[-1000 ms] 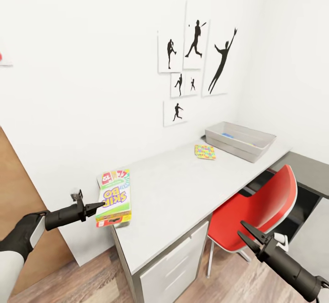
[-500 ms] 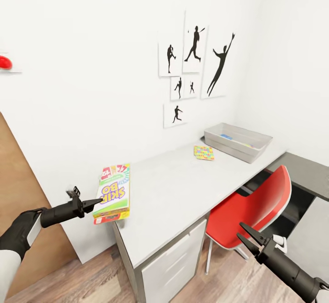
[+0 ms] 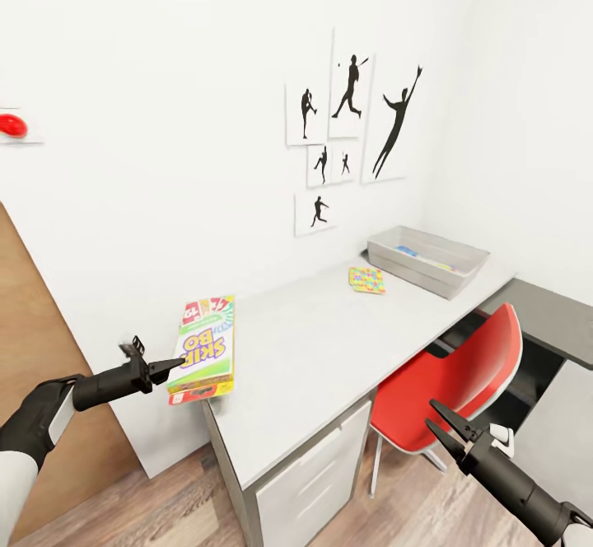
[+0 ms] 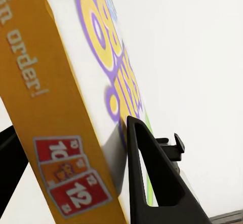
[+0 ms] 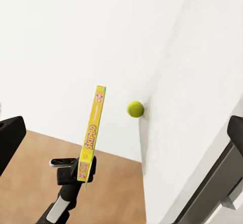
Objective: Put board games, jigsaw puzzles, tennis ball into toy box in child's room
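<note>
Held flat, green-yellow-red "SKIP BO" board game.

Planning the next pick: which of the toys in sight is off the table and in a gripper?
The SKIP BO board game, pinched at its edge by the left gripper; the jigsaw puzzle lies flat on the table.

The head camera looks down along the table toward the corner. The left wrist camera sits tight against the game box (also seen edge-on from the right wrist, farther off).
</note>
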You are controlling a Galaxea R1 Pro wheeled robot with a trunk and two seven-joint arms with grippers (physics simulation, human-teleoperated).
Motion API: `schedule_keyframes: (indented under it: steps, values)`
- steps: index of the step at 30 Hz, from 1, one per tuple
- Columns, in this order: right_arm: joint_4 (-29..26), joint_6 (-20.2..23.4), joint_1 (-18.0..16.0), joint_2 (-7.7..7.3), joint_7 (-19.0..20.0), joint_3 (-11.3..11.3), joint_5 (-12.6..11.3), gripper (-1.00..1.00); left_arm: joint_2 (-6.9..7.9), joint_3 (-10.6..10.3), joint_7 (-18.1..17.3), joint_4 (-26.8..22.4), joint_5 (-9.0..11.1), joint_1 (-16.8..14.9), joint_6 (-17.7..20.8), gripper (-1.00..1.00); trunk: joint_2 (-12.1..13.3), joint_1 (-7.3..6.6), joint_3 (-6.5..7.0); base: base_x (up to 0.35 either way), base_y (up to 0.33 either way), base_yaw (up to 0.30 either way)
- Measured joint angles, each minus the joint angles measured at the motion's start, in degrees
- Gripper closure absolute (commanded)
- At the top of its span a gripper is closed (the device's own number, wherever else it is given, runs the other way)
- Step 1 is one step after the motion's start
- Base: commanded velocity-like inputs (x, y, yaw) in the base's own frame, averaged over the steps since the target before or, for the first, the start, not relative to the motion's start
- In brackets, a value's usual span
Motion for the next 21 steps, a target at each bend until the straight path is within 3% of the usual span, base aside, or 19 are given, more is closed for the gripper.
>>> schedule_keyframes:
  steps: [11,21]
  values:
    - [0.0,0.0,0.0,0.61,-0.1,0.1,0.5,-1.00,0.00,0.0,0.0,0.0,0.0,0.0,0.0,1.00,4.4,-2.41,1.98,-0.026,0.000,-0.004]
    - [0.0,-0.1,0.0,0.79,-0.1,0.1,0.5,-1.00,-0.01,0.0,0.0,-0.1,-0.1,0.0,0.0,1.00,8.4,-4.61,4.33,-0.008,0.000,-0.160]
